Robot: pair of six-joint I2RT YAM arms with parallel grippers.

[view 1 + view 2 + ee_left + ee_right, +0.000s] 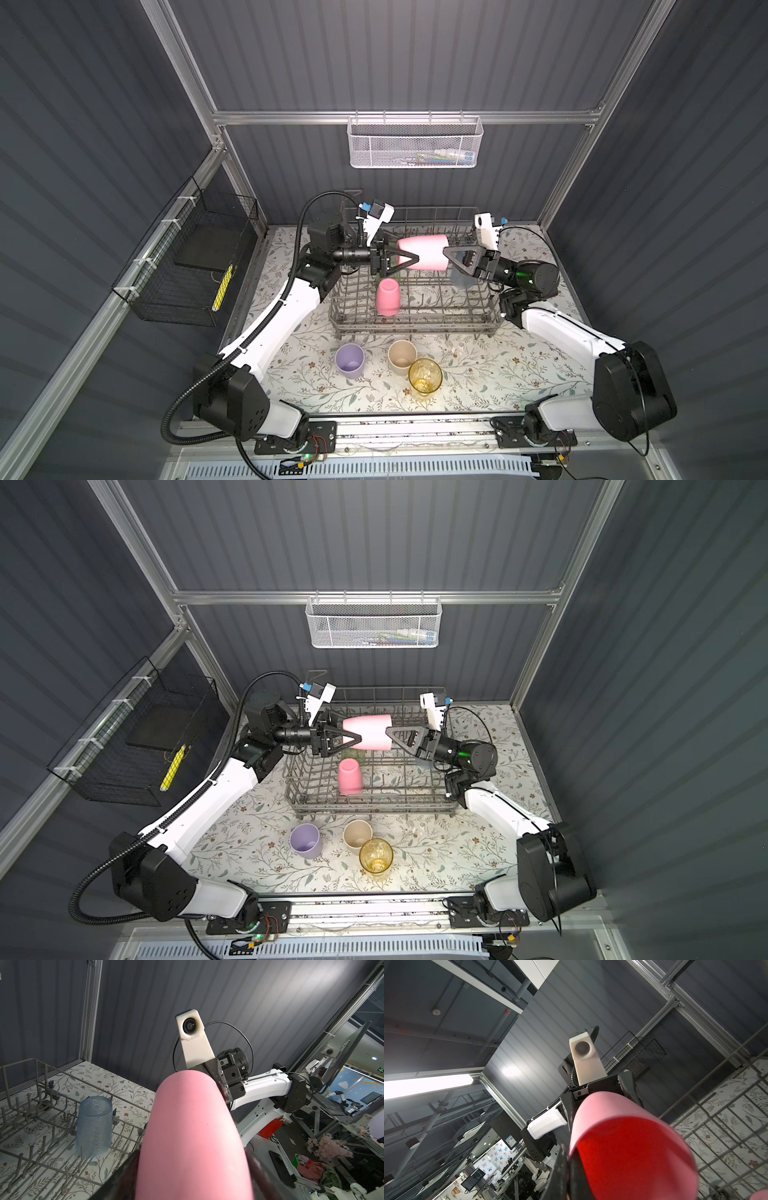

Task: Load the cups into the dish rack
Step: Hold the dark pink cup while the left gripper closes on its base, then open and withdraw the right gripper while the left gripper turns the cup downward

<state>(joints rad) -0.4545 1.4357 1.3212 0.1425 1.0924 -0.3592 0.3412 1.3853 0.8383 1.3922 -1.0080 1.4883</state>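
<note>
Fingers (561,1172) of the right gripper (448,255) are clenched on the rim wall of a pale pink opaque tumbler (426,251), apparently one inside the mouth and one outside. It lies horizontal in mid-air above the far half of the large grey wire dish rack (415,328), touching no tine.

At its closed base end the left gripper (405,251) straddles the wall. Its fingers (120,1180) flank both sides; cannot tell whether they press.

Judgement: a hand-over. A rim pinch cannot set this cup mouth-down, but a grip round the base can.

A second pink tumbler (388,297) and a ribbed grey-blue see-through tumbler (94,1126) stand inverted in the rack.

A lilac tumbler (350,359), beige tumbler (402,356) and amber see-through tumbler (424,375) wait upright on the floral mat (498,374), near the rack's front.
</note>
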